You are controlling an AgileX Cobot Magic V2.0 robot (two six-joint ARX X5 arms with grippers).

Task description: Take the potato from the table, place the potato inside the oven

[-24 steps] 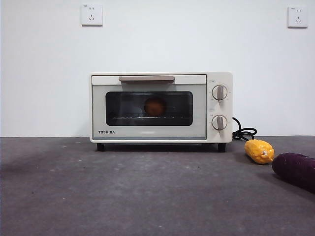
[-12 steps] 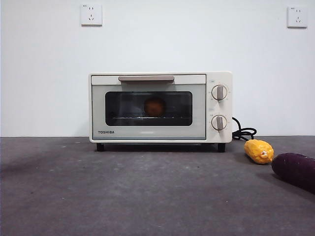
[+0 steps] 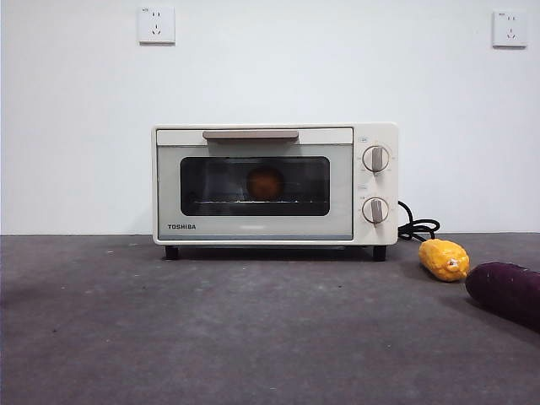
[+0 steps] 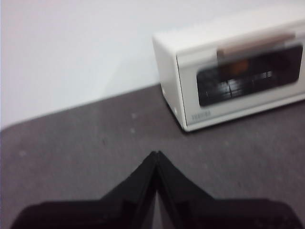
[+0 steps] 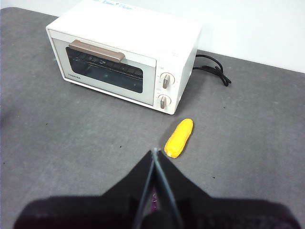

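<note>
The cream-white oven [image 3: 275, 184] stands at the back of the dark grey table [image 3: 211, 329] with its glass door closed. Through the glass the orange-brown potato [image 3: 266, 182] rests on the rack inside; it also shows as an orange blur behind the door [image 4: 239, 66] in the left wrist view. My left gripper [image 4: 156, 155] is shut and empty, held well away from the oven [image 4: 228, 71]. My right gripper [image 5: 155, 152] is shut and empty, high above the table in front of the oven [image 5: 124, 57]. Neither arm appears in the front view.
A yellow corn piece [image 3: 445, 258] [image 5: 179, 138] lies right of the oven. A dark purple vegetable [image 3: 506, 291] lies at the right edge. The black cord [image 3: 418, 228] [image 5: 212, 69] trails behind the oven. Two wall sockets [image 3: 157, 25] sit above.
</note>
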